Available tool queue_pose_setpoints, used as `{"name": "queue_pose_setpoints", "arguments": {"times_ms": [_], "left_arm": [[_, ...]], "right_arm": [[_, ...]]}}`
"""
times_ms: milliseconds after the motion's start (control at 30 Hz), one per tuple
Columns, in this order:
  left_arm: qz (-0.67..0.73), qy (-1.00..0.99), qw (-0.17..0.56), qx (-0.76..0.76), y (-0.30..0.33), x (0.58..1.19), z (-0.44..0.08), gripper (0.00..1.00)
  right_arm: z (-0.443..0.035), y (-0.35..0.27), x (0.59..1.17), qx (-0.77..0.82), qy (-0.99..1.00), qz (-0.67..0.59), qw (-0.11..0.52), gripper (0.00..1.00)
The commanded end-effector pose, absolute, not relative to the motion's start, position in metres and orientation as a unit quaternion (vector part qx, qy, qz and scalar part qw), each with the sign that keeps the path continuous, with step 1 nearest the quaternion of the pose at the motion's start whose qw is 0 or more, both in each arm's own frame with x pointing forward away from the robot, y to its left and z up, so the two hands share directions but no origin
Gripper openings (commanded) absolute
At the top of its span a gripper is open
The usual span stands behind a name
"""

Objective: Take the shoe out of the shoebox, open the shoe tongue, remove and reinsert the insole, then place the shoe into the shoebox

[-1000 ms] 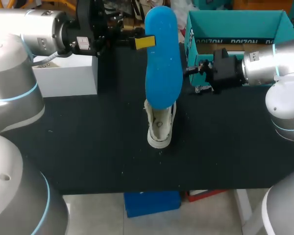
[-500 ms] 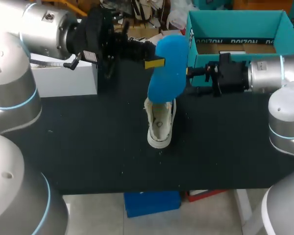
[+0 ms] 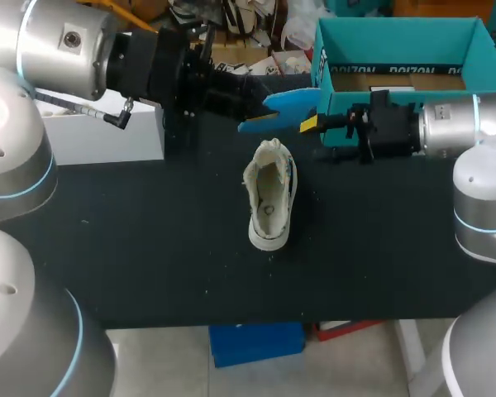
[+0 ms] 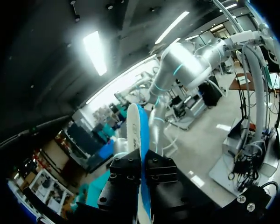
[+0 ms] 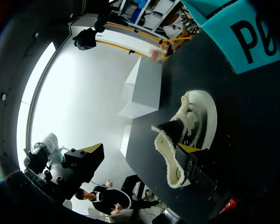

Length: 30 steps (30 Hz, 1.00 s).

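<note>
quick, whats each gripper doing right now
left gripper: closed on the blue insole
right gripper: open, holding nothing

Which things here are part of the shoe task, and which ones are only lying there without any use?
Part of the job:
- shoe, out of its box
- blue insole, held in the left gripper
- teal shoebox

Only lying about:
- white box

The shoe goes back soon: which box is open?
The teal shoebox, far right, open on top; the white box at left shows no opening.
</note>
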<state>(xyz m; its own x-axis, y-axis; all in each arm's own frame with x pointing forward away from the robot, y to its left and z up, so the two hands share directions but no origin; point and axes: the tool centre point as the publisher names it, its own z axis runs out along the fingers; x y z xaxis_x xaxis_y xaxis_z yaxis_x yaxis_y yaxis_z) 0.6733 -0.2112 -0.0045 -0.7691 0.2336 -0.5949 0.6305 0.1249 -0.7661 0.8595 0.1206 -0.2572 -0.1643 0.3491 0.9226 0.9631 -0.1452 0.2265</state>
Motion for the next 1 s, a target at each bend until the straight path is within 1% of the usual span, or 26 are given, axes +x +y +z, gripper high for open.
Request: {"name": "queue_pose_setpoints", "arguments": {"times_ms": [33, 100, 200, 333, 533, 567, 1000], "left_arm": [[-0.588, 0.734, 0.172, 0.292, -0.209, 0.669, -0.004, 0.00], [-0.579, 0.719, 0.201, 0.328, -0.210, 0.650, -0.008, 0.00], [-0.566, 0.703, 0.237, 0.359, -0.207, 0.631, -0.029, 0.00], [-0.538, 0.693, 0.286, 0.385, -0.200, 0.614, -0.059, 0.00], [-0.481, 0.683, 0.368, 0.408, -0.192, 0.598, -0.087, 0.00], [-0.454, 0.694, 0.372, 0.417, -0.192, 0.595, -0.091, 0.00], [-0.454, 0.694, 0.372, 0.417, -0.192, 0.595, -0.091, 0.00]], "right_arm": [[-0.258, 0.122, 0.860, -0.569, -0.576, -0.500, 0.307, 1.00], [-0.258, 0.122, 0.860, -0.569, -0.576, -0.500, 0.307, 1.00], [-0.258, 0.122, 0.860, -0.569, -0.576, -0.500, 0.307, 1.00], [-0.258, 0.122, 0.860, -0.569, -0.576, -0.500, 0.307, 1.00], [-0.258, 0.122, 0.860, -0.569, -0.576, -0.500, 0.307, 1.00], [-0.258, 0.122, 0.860, -0.569, -0.576, -0.500, 0.307, 1.00], [-0.258, 0.122, 0.860, -0.569, -0.576, -0.500, 0.307, 1.00]]}}
